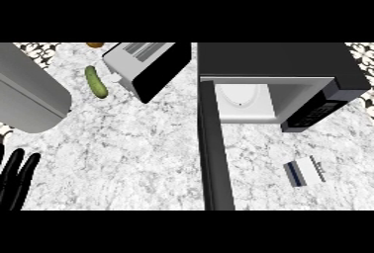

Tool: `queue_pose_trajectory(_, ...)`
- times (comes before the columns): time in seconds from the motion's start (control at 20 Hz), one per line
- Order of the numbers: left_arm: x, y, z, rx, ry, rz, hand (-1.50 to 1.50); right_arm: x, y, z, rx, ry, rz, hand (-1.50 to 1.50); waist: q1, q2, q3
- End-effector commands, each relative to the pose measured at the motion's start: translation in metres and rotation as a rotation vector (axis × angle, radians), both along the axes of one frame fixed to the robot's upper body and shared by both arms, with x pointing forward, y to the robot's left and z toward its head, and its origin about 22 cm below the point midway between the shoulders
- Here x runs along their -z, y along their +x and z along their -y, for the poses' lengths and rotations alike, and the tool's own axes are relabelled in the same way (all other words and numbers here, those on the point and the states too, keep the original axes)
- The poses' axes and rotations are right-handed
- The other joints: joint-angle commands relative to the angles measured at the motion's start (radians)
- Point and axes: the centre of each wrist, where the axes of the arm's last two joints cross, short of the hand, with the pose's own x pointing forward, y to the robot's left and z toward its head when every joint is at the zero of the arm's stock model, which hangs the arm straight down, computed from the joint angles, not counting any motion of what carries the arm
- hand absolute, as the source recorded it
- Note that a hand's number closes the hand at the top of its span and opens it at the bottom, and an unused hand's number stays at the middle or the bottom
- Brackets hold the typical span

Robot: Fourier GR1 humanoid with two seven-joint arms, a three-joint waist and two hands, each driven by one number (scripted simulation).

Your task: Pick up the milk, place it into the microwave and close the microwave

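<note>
Left hand (16,178) fingers straight, resting at lower-left edge | microwave (281,74) door (215,158) open, white plate (241,95) inside | milk (303,171) on counter (131,158)

black left hand (16,179), slender fingers

Lighting: bright, even, overhead; white-and-grey speckled marble countertop (131,163) evenly lit without glare; soft shadow beside small green cucumber (96,81) near far-left edge; black open microwave (292,64) cavity brightly lit.

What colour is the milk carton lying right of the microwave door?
White with a dark blue band, the milk carton shows in the head view.
</note>
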Motion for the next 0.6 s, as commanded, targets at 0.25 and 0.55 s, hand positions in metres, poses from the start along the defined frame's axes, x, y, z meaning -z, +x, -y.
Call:
queue_pose_trajectory(0.25,-0.016,-0.045,-0.008,0.007,-0.007,0.037,-1.5,0.03,0.011,0.015,0.098,-0.021,-0.077,-1.5,0.012,0.0,0.0)
queue_pose_trajectory(0.55,-0.001,-0.043,-0.024,0.014,-0.007,0.049,-1.5,0.091,0.012,0.014,0.168,-0.054,-0.134,-1.5,0.013,0.001,0.001)
